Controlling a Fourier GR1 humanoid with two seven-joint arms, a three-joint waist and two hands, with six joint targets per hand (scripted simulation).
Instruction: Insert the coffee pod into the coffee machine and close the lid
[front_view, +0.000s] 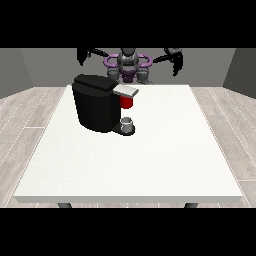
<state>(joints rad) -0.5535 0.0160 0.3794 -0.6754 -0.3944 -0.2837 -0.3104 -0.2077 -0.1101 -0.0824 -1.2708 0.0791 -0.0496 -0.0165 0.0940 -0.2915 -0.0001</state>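
Hand at the view's left (82, 55) hangs up behind the coffee machine (97, 102), can't tell its fingers. A grey thing (128, 121) sits on the machine's base, red thing at the machine (127, 102) above it, all on the white counter (150, 160). Hand at the view's right (175, 60) is well off to the machine's right, raised, fingers drooping relaxed.

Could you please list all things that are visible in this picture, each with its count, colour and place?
table: one, white, fills the middle of the view.
coffee machine: one, black with a grey lid part, on the table's far side, towards the view's left.
red thing at the machine: one, red, under the grey lid part.
grey thing: one, grey, on the machine's base, below the red thing; I cannot tell if it is the pod.
robot body: one, grey and purple, behind the table.
hands: two, black, raised behind the table, one at the view's left, one at the view's right.
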